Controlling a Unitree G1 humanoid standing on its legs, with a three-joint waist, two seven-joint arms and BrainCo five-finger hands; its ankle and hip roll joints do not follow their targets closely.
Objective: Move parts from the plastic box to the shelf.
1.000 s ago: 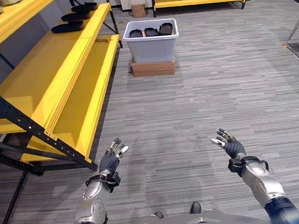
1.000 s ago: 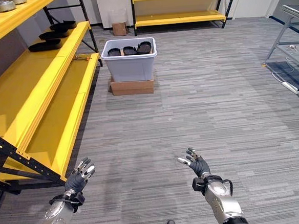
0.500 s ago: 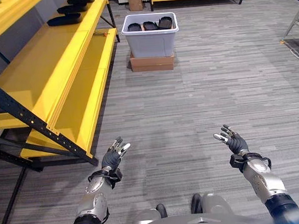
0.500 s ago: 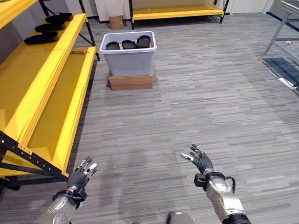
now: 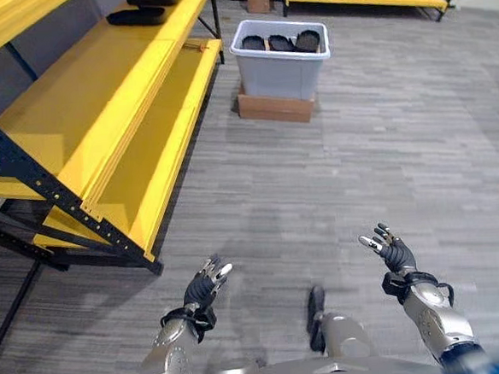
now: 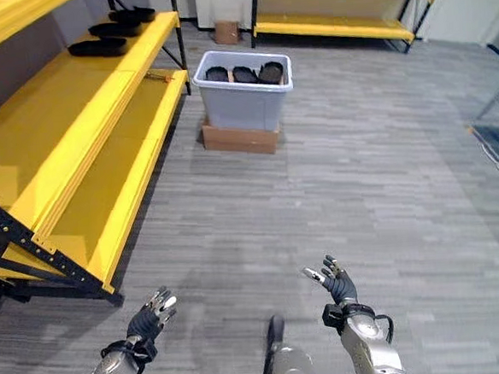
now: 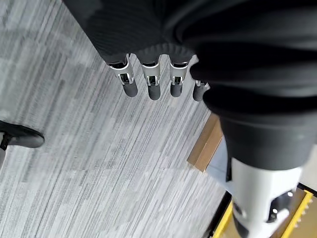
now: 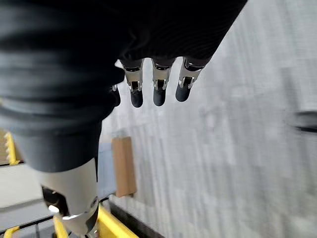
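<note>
Ahead, dark parts (image 5: 283, 42) sit half-hidden in the plastic box (image 5: 281, 69); each robot hand (image 5: 207, 286) (image 5: 391, 252) empty, fingers relaxed.

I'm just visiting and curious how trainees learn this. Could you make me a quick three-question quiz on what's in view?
1. True or false: the plastic box stands on a cardboard box.
2. Is either hand holding a part?
3. The black parts already moved lie on: A) the floor B) the yellow shelf C) the cardboard box

Key:
1. True.
2. No; left hand and right hand are open and empty.
3. B.
</note>
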